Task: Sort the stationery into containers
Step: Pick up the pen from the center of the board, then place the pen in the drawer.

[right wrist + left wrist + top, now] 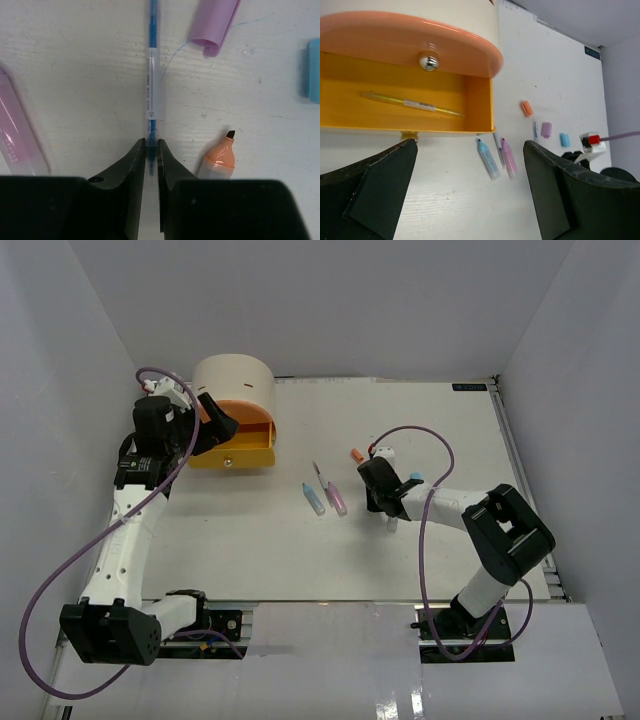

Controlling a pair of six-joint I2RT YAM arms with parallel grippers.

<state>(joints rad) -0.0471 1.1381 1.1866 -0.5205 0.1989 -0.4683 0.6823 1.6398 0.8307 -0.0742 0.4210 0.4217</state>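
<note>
**Grippers and task item**
The right gripper (150, 150) was closed to a narrow slit on the near end of the blue pen (151, 95). The pen lay flat on the table (250, 550), at the centre of the right wrist view. The left gripper (470, 200) was spread wide and held nothing. It hung in front of the open orange drawer (480, 107), at the upper left of the top view.

**Risks**
- The grip sat at the very end of the blue pen. On lifting, the long free end would likely droop, pivot or slip out.
- The orange marker (220, 157) lay just beside the right gripper with its tip uncapped. A sideways move could knock it or smear ink.
- The left gripper stood close to the drawer, so a delivery by the right arm could collide with it there.

**Count, as visible**
- Cabinet (235, 380): 1, with 1 drawer open.
- Pens: 3. These were the yellow pen (412, 103) in the drawer, the blue pen, and the thin pen (318, 473).
- Markers: 3. These were the blue marker (488, 159), the pink marker (508, 157) and the orange marker.
- Caps: 3. These were the orange cap, the purple cap (215, 22) and the blue cap (564, 139).
</note>
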